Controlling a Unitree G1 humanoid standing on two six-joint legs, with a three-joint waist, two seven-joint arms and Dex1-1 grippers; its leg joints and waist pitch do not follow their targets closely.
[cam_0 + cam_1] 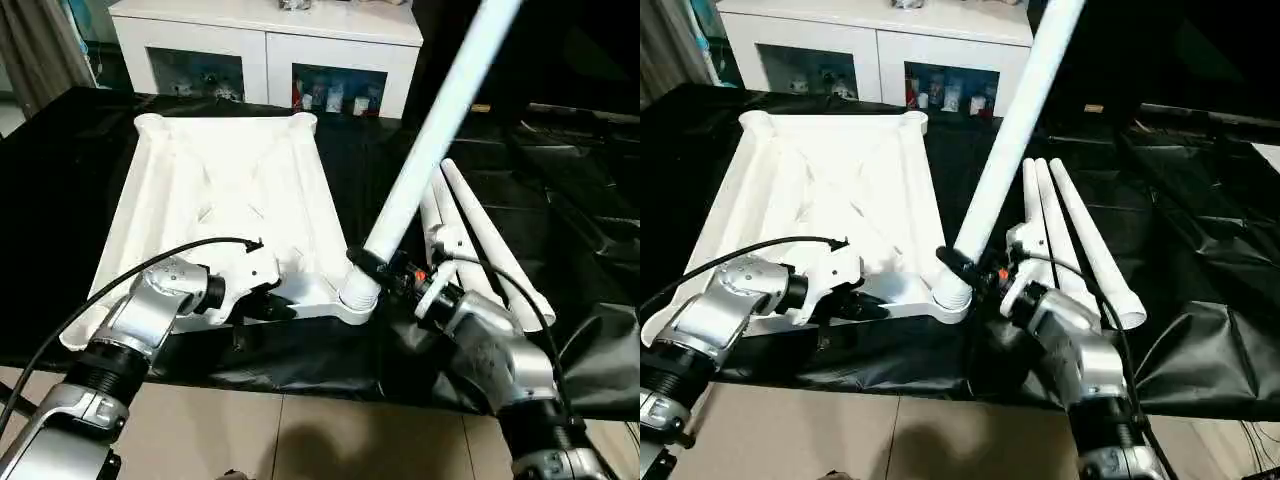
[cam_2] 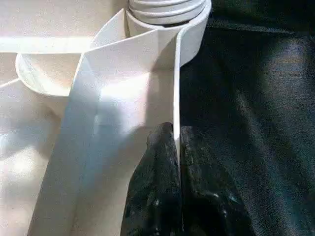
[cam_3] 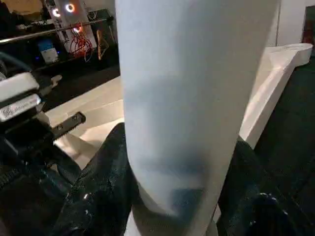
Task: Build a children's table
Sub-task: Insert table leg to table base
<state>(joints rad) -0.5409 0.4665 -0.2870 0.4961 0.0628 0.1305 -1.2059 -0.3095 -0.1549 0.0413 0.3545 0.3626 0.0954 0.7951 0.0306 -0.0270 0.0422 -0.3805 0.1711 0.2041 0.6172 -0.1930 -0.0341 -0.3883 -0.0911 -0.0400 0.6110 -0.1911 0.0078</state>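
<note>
No legible writing; R gripper (image 1: 378,268) clamps leg (image 1: 430,130).

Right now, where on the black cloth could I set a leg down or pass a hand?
Bare black cloth lies beyond the three spare legs, on the robot's right, and in the strip between the upturned tabletop and the raised leg. The near corner socket is crowded: the right gripper holds the leg there and the left gripper pinches the rim.

Silver forearms (image 1: 140,315) are ending in black ribbed cuffs, with black cables (image 1: 120,280) looping over white wrist housings (image 1: 235,275).
</note>
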